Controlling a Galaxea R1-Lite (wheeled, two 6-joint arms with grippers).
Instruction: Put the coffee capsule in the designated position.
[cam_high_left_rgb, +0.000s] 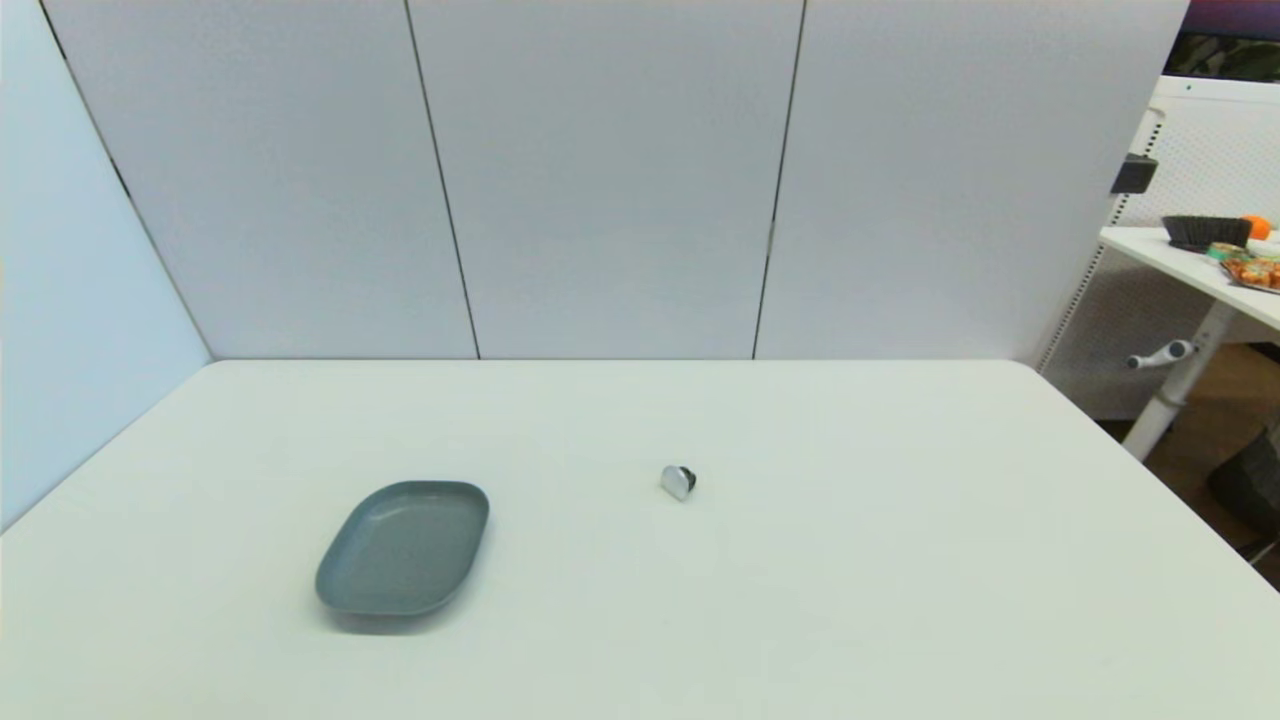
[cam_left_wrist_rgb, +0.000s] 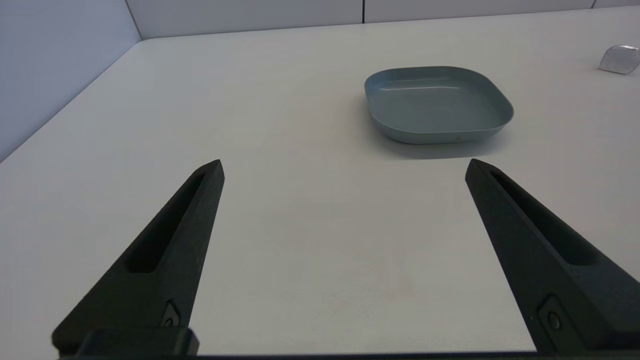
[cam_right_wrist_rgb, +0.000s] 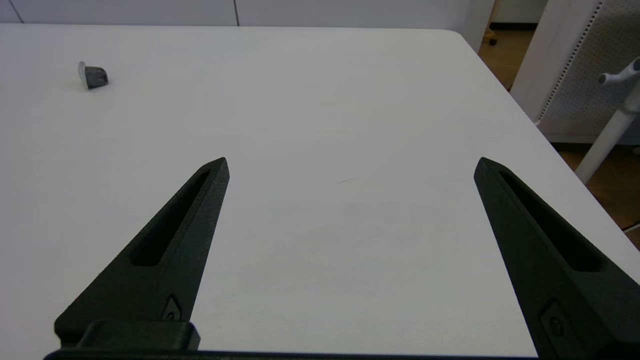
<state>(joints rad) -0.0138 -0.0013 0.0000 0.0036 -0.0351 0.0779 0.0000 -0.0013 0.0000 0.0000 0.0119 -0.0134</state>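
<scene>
Oddly, neither arm shows in the head view. The left gripper (cam_left_wrist_rgb: 344, 165) and right gripper (cam_right_wrist_rgb: 351, 162) hold matte black jaws wide apart. The coffee capsule (cam_high_left_rgb: 678, 482) lies tipped at frame centre, right of the smooth grey-blue dish (cam_high_left_rgb: 403, 547) on the white desk (cam_high_left_rgb: 900, 600).

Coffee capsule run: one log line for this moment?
capsule: coffee capsule on its side on table, right of dish, apart | dish: empty | left gripper: open, idle | right gripper: open, idle | stage: not grasped
</scene>
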